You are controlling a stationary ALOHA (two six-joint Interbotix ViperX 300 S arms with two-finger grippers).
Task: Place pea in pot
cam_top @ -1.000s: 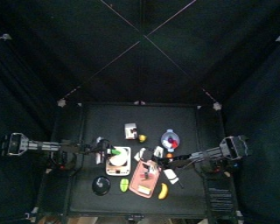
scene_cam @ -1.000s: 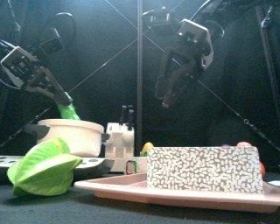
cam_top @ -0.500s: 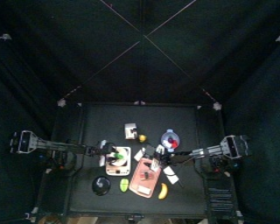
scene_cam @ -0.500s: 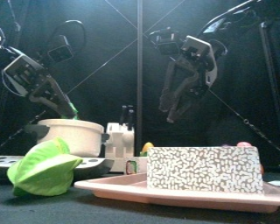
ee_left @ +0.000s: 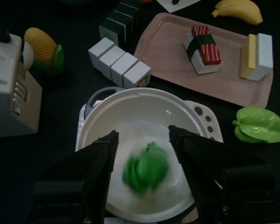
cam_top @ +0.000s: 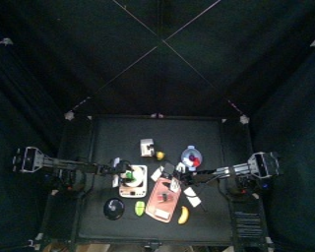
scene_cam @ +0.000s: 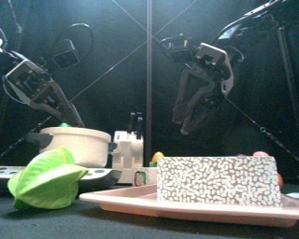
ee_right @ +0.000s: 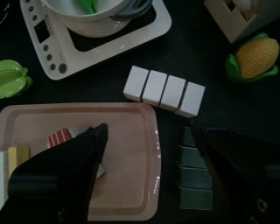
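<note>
Since the earlier front frame the left arm has dropped lower over the pot, and the green pea that hung between its fingers no longer shows there; the right arm has shifted a little lower.

Top view: the left gripper sits over the pot. The right gripper hangs beside the pink tray.

Front view: the left gripper hovers just above the white pot's rim, only a sliver of green showing at the rim. The right gripper is raised well above the bench.

Left wrist view: fingers spread wide, holding nothing. The pea, blurred, lies between them inside the pot. Task looks essentially complete.

Right wrist view: fingers wide apart and empty above the tray; four white blocks and corn lie nearby.

Risk: the blur suggests the pea may be bouncing; it could hop over the rim. A careless retreat could also catch the pot wall and tip it.

No readable writing or labels in any view
</note>
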